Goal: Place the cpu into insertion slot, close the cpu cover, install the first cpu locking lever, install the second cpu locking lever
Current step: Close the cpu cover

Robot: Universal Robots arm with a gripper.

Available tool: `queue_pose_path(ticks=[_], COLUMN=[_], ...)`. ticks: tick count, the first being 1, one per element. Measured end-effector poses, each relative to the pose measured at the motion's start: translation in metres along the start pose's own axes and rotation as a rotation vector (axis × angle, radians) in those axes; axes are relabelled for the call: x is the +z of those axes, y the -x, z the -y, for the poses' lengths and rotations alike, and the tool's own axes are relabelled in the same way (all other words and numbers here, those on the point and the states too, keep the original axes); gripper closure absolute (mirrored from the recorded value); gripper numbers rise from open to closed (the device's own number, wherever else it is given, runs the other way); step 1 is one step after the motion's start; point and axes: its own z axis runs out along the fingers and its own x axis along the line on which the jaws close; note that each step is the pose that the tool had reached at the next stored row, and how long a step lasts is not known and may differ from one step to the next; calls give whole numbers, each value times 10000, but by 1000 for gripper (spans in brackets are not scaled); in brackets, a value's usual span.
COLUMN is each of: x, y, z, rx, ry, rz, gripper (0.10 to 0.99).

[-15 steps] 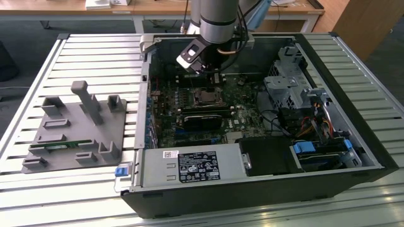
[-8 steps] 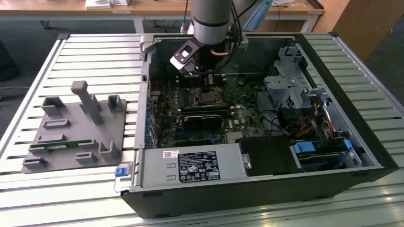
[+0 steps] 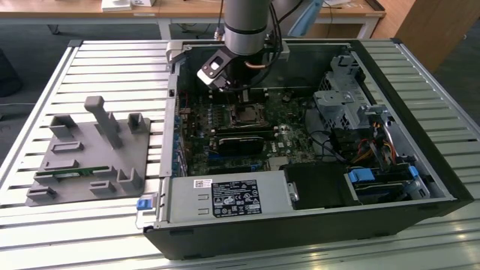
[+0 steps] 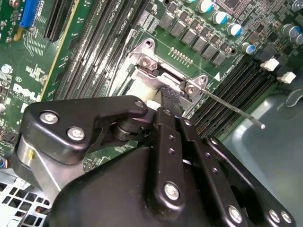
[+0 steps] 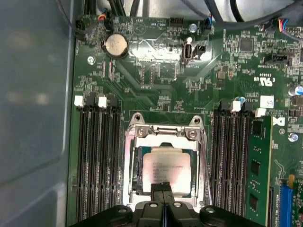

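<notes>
Pinched shut on nothing, my gripper (image 5: pixel 163 188) hangs over the cpu (image 5: pixel 163 166), framed by the cpu cover (image 5: pixel 129 163): light, rigid, fragile, I'd judge; edges only.

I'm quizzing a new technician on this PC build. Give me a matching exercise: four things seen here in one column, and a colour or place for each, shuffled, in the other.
Things:
1. cpu
2. coin battery
3. grey fixture
4. memory module

Place or colour:
a. green, standing in a slot
b. round and silvery, on the board
c. in the open centre of the cover
d. on the slatted table

Pairs: 1-c, 2-b, 3-d, 4-a
</notes>
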Motion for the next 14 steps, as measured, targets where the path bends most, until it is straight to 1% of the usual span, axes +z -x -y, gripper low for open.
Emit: queue_pose_path(ticks=[6,14], x=[45,81], y=[0,0], z=[20,26], rx=[-1,0], ry=[-16,-21], rz=[5,25], gripper=[980,980])
